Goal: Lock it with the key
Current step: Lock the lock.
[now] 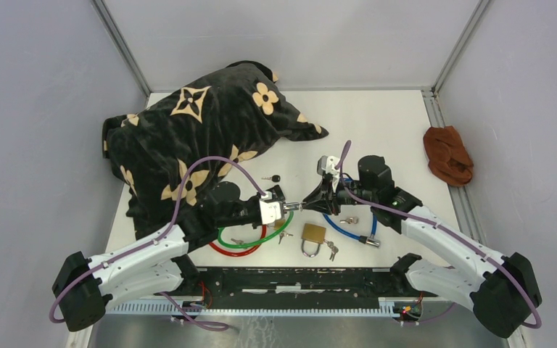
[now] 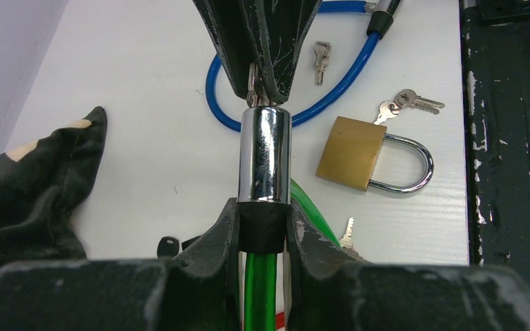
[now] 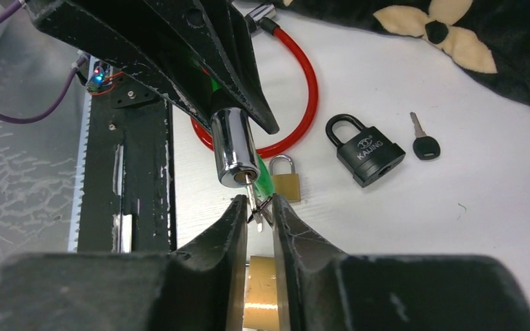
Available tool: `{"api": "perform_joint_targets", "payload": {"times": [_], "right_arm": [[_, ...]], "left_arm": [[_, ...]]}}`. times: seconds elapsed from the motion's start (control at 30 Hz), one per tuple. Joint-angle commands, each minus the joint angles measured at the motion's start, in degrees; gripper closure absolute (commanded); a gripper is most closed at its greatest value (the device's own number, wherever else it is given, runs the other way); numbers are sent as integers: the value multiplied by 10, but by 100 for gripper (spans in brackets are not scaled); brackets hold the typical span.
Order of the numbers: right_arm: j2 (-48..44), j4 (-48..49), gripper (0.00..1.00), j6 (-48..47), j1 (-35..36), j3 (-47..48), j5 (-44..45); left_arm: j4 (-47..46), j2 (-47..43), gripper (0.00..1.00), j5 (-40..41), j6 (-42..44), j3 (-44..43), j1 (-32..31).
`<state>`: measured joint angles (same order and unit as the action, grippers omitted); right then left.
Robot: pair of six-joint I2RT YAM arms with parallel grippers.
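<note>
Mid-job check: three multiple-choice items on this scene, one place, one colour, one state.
1. The black padlock lies: A on the blanket; B beside the black-headed key; C inside the blue loop.
2. The cable leaving the held chrome cylinder is: A red; B blue; C green.
3. The key in the right gripper is: A lying flat; B tip in the cylinder; C dangling free.
Answers: B, they lie side by side; C, green shows between the left gripper fingers; B, right wrist view shows it entering.
</note>
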<state>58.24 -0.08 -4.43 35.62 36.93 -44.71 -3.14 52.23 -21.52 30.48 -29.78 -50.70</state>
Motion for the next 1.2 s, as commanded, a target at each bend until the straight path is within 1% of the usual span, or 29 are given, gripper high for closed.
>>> {"api": "perform_joint_targets", "payload": {"times": [0.0,0.1,0.17,0.27,0.37,0.43,0.53,0.7,0.83,1.03,1.1,1.17], "right_arm": [[7,19,84,-15,2,11,-27],[8,13,96,-35,3,4,-37],[1,28,100,-44,3,-5,-42],[-8,15,100,-86,6,-7,-24],[-18,-37,100,-167,15,-2,13],[-34,-51,100,-227,33,-9,61],[-63,-44,100,-319,73,-30,120],[-100,-35,100,-458,106,-58,131],[-109,-24,100,-534,133,-67,178],[-123,-5,100,-678,192,-86,283],[-124,-12,100,-721,202,-90,302],[-125,-21,100,-737,205,-86,308]], "left_arm": [[47,14,98,-6,13,9,3],[51,19,98,-7,-11,-2,4],[60,23,98,-11,-34,-12,3],[69,26,98,-27,-76,-23,3],[75,25,98,-55,-106,-34,11],[81,24,98,-80,-113,-40,21],[88,27,98,-109,-117,-46,26],[106,31,98,-141,-120,-53,28],[113,33,98,-154,-123,-58,30],[111,34,98,-154,-138,-59,30],[111,33,98,-152,-139,-59,30],[110,31,98,-149,-136,-58,30]]}}
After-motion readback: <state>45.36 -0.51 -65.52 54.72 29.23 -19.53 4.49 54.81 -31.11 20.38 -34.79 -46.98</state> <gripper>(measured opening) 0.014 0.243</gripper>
